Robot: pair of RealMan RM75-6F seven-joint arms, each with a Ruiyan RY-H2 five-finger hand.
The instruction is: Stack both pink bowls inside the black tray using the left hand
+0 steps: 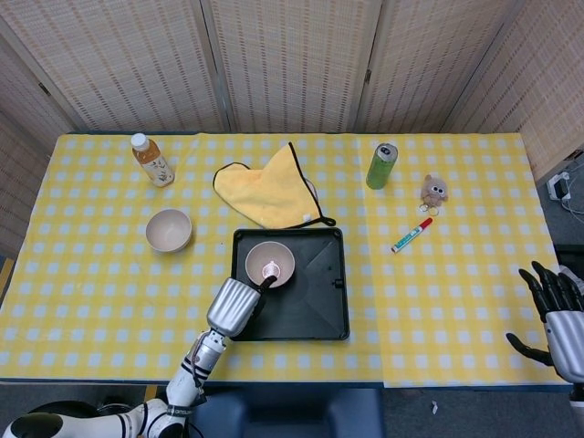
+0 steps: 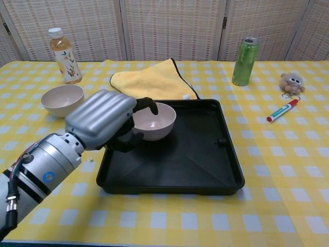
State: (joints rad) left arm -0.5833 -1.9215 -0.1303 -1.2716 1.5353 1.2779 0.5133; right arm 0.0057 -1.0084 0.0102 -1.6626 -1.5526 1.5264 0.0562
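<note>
One pink bowl (image 1: pixel 270 263) (image 2: pixel 156 121) stands upright in the back left part of the black tray (image 1: pixel 319 301) (image 2: pixel 195 159). My left hand (image 1: pixel 234 306) (image 2: pixel 100 121) is at the bowl's left side and holds its rim, one finger hooked over the edge and the thumb below; the hand hides the bowl's left wall. The second pink bowl (image 1: pixel 169 229) (image 2: pixel 62 99) sits on the cloth-covered table, left of the tray. My right hand (image 1: pixel 557 310) hangs at the table's right front edge, fingers spread and holding nothing.
A tea bottle (image 1: pixel 151 160) (image 2: pixel 64 49) stands at the back left. A yellow cloth (image 1: pixel 269 193) (image 2: pixel 151 80) lies just behind the tray. A green can (image 1: pixel 381 165) (image 2: pixel 244 60), a small plush toy (image 1: pixel 433 190) (image 2: pixel 291 81) and a marker (image 1: pixel 411 234) (image 2: pixel 282 110) are at the right.
</note>
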